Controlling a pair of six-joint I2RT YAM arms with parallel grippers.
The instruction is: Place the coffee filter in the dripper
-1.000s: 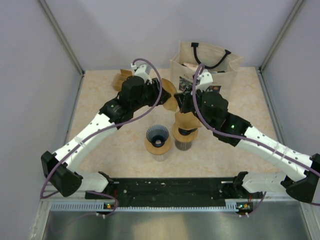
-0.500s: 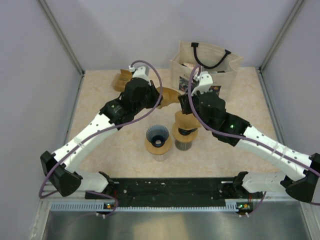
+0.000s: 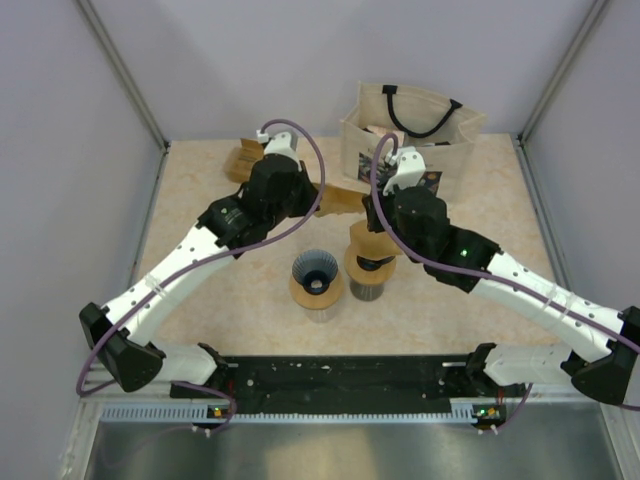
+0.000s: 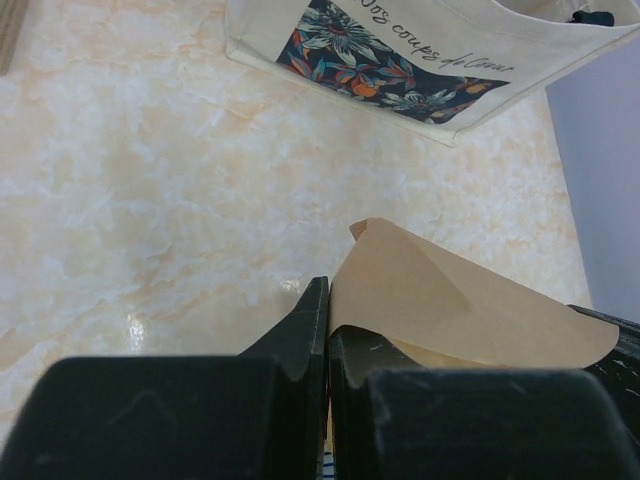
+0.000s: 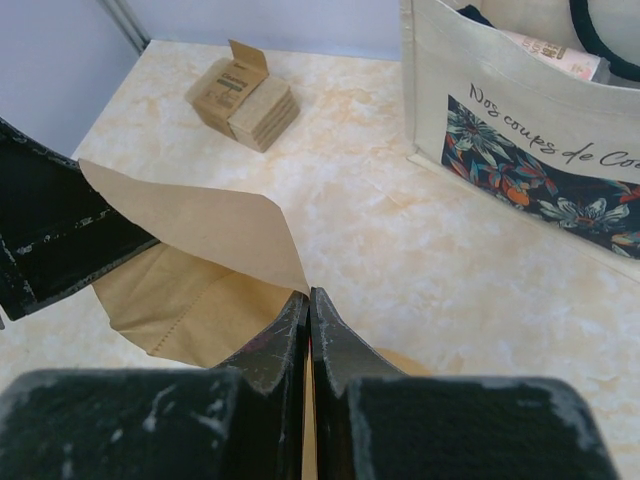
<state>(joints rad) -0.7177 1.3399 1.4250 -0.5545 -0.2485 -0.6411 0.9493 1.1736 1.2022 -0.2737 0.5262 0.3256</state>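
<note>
Marble tabletop, grey walls, tote bag, coffee filter

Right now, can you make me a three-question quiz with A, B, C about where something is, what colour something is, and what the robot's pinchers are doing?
1. Where is the tote bag?
A. By the arm bases
B. At the far back
C. Inside a dripper

2. What colour is the coffee filter in the air?
A. White
B. Blue
C. Brown

3. What are the left gripper and right gripper doing?
A. Both pinched shut on the coffee filter
B. Both wide open
C. Both holding the bag

Answers:
1. B, the top view shows it beyond both arms.
2. C, both wrist views show tan-brown paper.
3. A, each wrist view shows fingers closed together on the paper's edge.
</note>
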